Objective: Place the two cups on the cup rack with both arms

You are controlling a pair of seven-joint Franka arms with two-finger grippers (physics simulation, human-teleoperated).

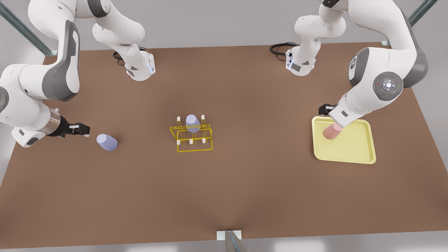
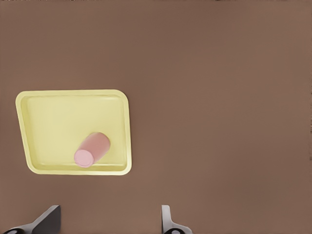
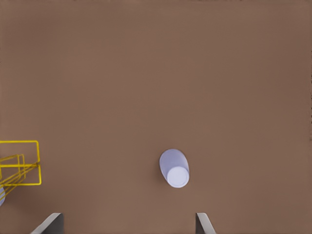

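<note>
Hovering over the brown worktop point(image 1: 245, 182), my left end effector point(image 2: 109, 222) has its fingers spread above the pale yellow tray point(image 2: 29, 136), where the pink cup point(image 2: 91, 149) stands. My right end effector point(image 1: 81, 129) is also spread, near the lavender cup point(image 1: 107, 142) on the worktop. The yellow cup rack point(image 1: 194, 138) stands in the middle, with a second lavender cup point(image 1: 193, 123) on it.

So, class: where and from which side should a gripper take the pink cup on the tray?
Grip the pink cup across its tapered side wall, coming from above: it stands upside down on the yellow tray, closed base up. The left gripper, open, is nearest.
</note>
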